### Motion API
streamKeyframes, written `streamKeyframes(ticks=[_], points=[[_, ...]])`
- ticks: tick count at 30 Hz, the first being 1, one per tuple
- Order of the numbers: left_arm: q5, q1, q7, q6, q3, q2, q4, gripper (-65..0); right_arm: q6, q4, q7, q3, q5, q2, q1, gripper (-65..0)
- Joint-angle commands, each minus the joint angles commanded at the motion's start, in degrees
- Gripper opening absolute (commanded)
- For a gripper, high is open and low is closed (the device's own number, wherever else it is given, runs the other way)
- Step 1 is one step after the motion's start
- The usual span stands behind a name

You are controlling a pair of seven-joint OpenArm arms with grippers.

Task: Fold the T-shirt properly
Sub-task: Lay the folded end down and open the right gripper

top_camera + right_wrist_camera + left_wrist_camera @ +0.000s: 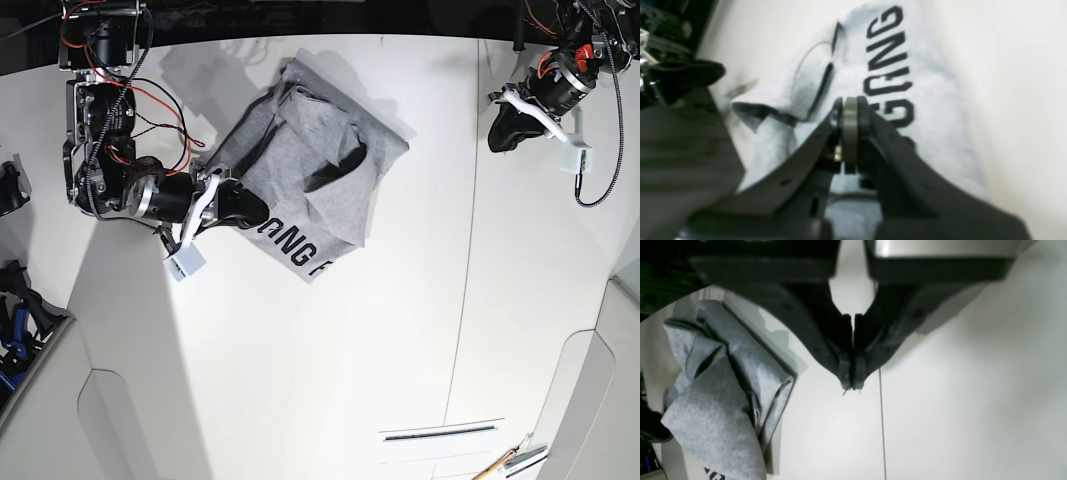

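Grey T-shirt (933,110) lettering reads clearly only beside right hand (850,110).

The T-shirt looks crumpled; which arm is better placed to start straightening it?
Probably the right. Its gripper is already at the T-shirt, by the black lettering, with jaws closed. The left gripper sits shut over bare table, well away from the cloth.
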Motion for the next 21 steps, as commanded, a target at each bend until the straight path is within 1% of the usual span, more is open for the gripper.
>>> streamKeyframes(ticks=[2, 6, 8, 11, 15, 17, 19, 21], points=[[0.0, 0.0, 0.4, 0.0, 0.0, 0.0, 0.0, -65.0, 0.0, -0.2, 0.4, -2.2, 0.9, -0.2, 0.2, -65.0], [-0.1, 0.0, 0.4, 0.0, 0.0, 0.0, 0.0, -65.0, -0.02, -0.3, 0.6, -8.4, -1.6, -1.9, 1.7, -65.0], [-0.4, 0.0, 0.4, 0.0, 0.0, 0.0, 0.0, -65.0, -0.09, -0.3, 0.6, -11.6, -2.2, -3.1, 2.3, -65.0], [-1.5, 0.0, 0.8, 0.0, 0.0, 0.0, 0.0, -65.0, -0.07, -0.3, 1.0, -14.4, -2.6, -6.4, 2.2, -65.0], [-1.4, 0.0, 0.8, 0.0, 0.0, 0.0, 0.0, -65.0, -0.02, -0.3, 1.6, -15.2, -3.2, -12.0, 3.2, -65.0], [-1.4, 0.0, 0.8, 0.0, 0.0, 0.0, 0.0, -65.0, -0.04, -0.3, 1.3, -15.2, -3.2, -13.9, 4.1, -65.0], [-1.4, 0.0, 0.9, 0.0, 0.0, 0.0, 0.0, -65.0, -0.04, -0.3, 0.7, -15.2, -3.2, -14.8, 5.2, -65.0], [-1.4, 0.0, 0.9, 0.0, 0.0, 0.0, 0.0, -65.0, -0.07, -0.3, -0.1, -15.0, -3.2, -14.7, 6.1, -65.0]])
